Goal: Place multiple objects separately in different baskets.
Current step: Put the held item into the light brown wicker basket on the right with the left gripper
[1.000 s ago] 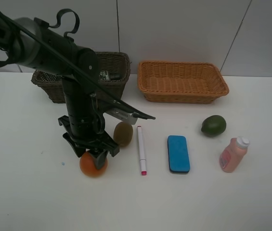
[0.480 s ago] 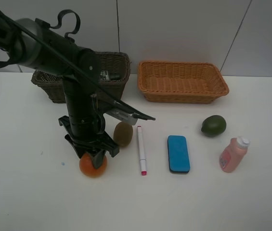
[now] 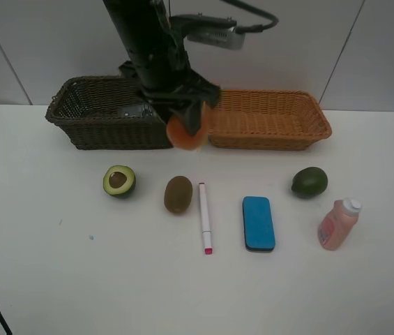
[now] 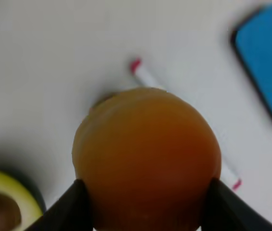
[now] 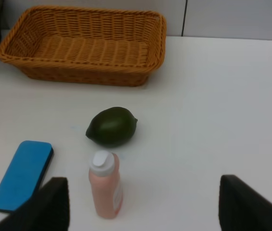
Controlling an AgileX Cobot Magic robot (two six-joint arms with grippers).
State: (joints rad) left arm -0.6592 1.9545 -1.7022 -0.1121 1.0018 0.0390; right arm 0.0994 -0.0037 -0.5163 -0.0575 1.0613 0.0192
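I am clamping the orange-red peach (image 3: 186,131) in the left gripper (image 4: 145,204) across its widest girth, aloft near the dark brown basket's (image 3: 106,136) end. Round and smooth, it is probably prone to slipping. The right gripper (image 5: 143,207) is gaping, empty.

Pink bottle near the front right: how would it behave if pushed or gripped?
The pink bottle stands upright and looks tall and narrow for its base, so a sideways push would probably tip it. Its sides look like smooth plastic and may slip in a loose grip. Once down, its rounded body might roll.
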